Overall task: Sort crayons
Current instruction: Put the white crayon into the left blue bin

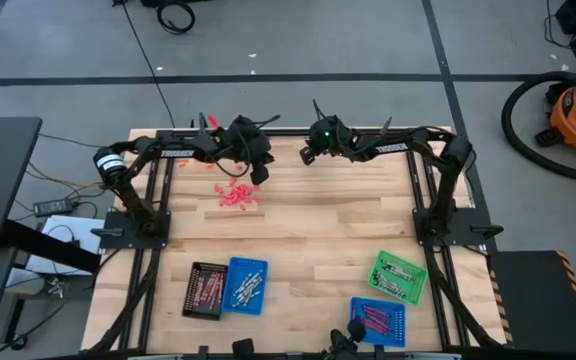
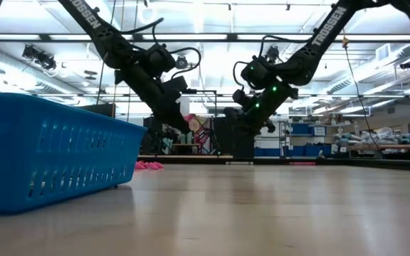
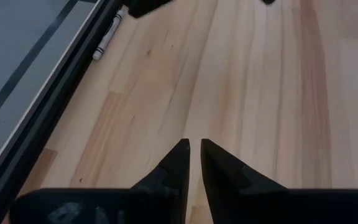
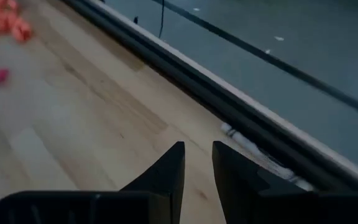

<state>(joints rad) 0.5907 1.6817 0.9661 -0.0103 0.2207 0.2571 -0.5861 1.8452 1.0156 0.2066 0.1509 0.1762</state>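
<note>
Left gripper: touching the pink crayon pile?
Apart. The low view shows the left gripper raised above the table, with the pink crayon pile lying on the wood below it.

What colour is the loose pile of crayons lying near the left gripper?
Red-pink; the pile of crayons shows best in the high view.

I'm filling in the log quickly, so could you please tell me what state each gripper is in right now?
Left gripper: jaws nearly closed, holding nothing, above the light wooden table.
Right gripper: jaws slightly apart, holding nothing.
</note>
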